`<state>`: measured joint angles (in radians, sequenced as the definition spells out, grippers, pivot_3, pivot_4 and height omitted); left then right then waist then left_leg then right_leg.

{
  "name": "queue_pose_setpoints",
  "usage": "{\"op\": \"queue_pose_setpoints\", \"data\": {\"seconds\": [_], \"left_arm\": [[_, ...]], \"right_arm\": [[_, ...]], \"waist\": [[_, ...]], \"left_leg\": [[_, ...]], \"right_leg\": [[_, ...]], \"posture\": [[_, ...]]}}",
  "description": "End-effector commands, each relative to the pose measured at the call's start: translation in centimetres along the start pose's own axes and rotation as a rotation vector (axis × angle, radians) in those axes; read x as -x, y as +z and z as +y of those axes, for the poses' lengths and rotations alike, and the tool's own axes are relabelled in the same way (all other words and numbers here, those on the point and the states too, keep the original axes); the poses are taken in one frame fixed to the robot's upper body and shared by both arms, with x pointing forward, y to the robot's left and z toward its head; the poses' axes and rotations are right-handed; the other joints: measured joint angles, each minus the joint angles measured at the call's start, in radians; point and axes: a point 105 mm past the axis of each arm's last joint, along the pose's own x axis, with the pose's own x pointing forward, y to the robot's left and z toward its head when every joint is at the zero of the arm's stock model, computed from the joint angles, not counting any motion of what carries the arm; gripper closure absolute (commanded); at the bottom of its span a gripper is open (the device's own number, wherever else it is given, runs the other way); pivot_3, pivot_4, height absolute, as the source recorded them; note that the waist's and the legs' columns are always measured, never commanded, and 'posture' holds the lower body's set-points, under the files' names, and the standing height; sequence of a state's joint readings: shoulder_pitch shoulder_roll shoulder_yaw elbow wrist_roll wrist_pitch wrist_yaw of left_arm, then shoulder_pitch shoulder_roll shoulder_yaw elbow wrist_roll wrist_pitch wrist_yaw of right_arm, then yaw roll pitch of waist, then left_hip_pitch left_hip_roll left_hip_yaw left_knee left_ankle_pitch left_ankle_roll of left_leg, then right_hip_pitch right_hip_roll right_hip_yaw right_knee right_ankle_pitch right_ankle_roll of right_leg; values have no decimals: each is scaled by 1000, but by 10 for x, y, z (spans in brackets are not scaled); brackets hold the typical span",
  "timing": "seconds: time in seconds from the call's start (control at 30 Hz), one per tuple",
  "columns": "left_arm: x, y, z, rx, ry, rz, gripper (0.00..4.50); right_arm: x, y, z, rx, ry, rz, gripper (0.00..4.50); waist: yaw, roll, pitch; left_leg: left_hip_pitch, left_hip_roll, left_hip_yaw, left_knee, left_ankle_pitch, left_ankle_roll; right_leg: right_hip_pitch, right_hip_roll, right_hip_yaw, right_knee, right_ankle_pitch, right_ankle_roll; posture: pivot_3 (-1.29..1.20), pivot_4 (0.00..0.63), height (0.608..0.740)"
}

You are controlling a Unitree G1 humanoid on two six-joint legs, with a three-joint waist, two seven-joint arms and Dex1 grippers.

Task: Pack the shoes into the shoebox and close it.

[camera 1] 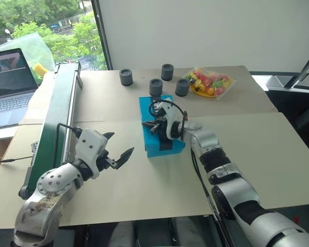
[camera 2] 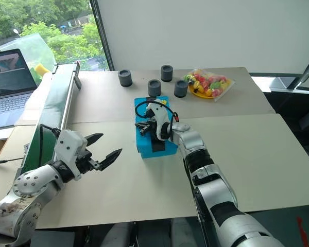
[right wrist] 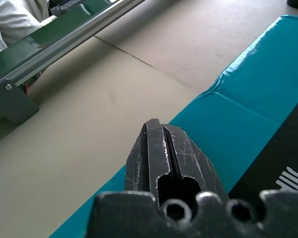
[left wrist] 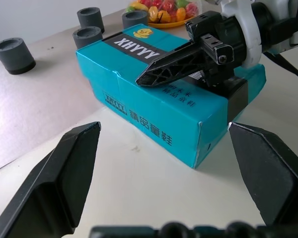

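Daylight came in through the window (camera 1: 46, 36) far beyond the left gripper (camera 1: 118, 149), bright and even, and the trees outside looked clear and green. The table (camera 1: 257, 149) was softly lit, with only faint shadows under the arms. The glossy lid of the shoebox (left wrist: 154, 94) beneath the right gripper (right wrist: 161, 148) showed a pale sheen. Both head views were sharp. In the left wrist view the near fingers (left wrist: 64, 173) were dark and slightly soft. In the right wrist view the surface beyond the fingertips was mildly blurred.
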<state>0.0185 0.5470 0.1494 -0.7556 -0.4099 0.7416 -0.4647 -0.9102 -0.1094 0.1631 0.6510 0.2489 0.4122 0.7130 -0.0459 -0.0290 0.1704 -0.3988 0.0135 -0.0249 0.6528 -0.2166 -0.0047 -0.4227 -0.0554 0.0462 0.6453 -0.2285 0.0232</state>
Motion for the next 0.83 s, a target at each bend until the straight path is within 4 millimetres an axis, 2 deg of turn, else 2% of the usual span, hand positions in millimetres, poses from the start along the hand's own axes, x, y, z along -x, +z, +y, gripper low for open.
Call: {"op": "queue_pose_setpoints", "data": {"seconds": [0.03, 0.13, 0.27, 0.37, 0.43, 0.53, 0.6, 0.67, 0.7, 0.77, 0.8, 0.83], "left_arm": [[2, 12, -5, -33, -4, -47, 103], [1, 13, -4, -36, 3, -50, 103], [0, 14, -6, -40, -1, -53, 103], [-2, 14, -6, -39, -4, -54, 103], [-2, 15, -5, -38, 6, -60, 103], [0, 18, 9, -11, 81, -86, 103], [2, 21, 18, 14, 143, -111, 103], [4, 22, 24, 41, 183, -126, 103], [5, 22, 27, 61, 204, -137, 103], [9, 22, 33, 131, 264, -182, 103], [11, 22, 35, 152, 285, -195, 103], [12, 22, 37, 162, 297, -201, 103]], "right_arm": [[-6, -15, 5, -11, 19, 50, 4455], [-9, -27, 9, 31, 16, 85, 4455], [-13, -23, 16, 28, 34, 31, 4455], [-14, -29, 17, 50, 25, 48, 4455], [-12, -24, 13, 47, 4, 26, 4455], [6, 17, -2, -25, -49, -122, 4455], [33, 52, -17, -94, -89, -250, 4455], [53, 71, -25, -138, -106, -321, 4455], [67, 82, -29, -165, -110, -368, 4455], [116, 116, -46, -219, -142, -530, 4455], [132, 126, -50, -228, -151, -575, 4455], [139, 131, -51, -233, -156, -594, 4455]], "waist": [[-1, 0, 0], [-3, -1, -1], [-4, -1, -2], [-9, -2, -2], [-12, -2, -2], [-13, -2, -2], [-9, -2, -2], [4, -2, -2], [7, -2, -2], [10, -1, -2], [13, -1, -2], [13, -1, -2]], "left_leg": [[0, 0, 0, 0, 0, 0], [2, 0, 1, 0, 0, 0], [5, 0, 1, -1, 0, 0], [7, 0, 2, -2, 0, 0], [7, 0, 2, -3, 0, 0], [7, 0, 1, -3, 0, 0], [5, 0, 1, -3, 0, 0], [0, 0, 0, -3, 0, 0], [-1, 0, 0, -3, 0, 0], [-2, 0, 0, -3, 0, 0], [-3, 0, -1, -3, 0, 0], [-4, 0, -1, -3, 0, 0]], "right_leg": [[0, 0, 0, 0, 0, 0], [1, 0, 0, 0, 0, 0], [3, 1, 1, 0, 0, 0], [4, 1, 2, 0, 0, -1], [4, 1, 2, 0, 0, -1], [4, 1, 2, 0, 0, -1], [2, 1, 2, 0, 0, -1], [-1, 0, 2, 0, 0, -1], [-2, 0, 1, 0, 0, -1], [-2, -1, 0, -3, 0, 0], [-2, -1, 0, -4, 0, 0], [-2, -2, -1, -4, 0, 0]], "posture": [[0, 150, 740], [0, 150, 740], [0, 150, 740], [0, 150, 740], [0, 150, 740], [0, 150, 740], [0, 150, 740], [0, 150, 740], [0, 150, 740], [0, 150, 740], [0, 150, 740], [0, 150, 740]]}}
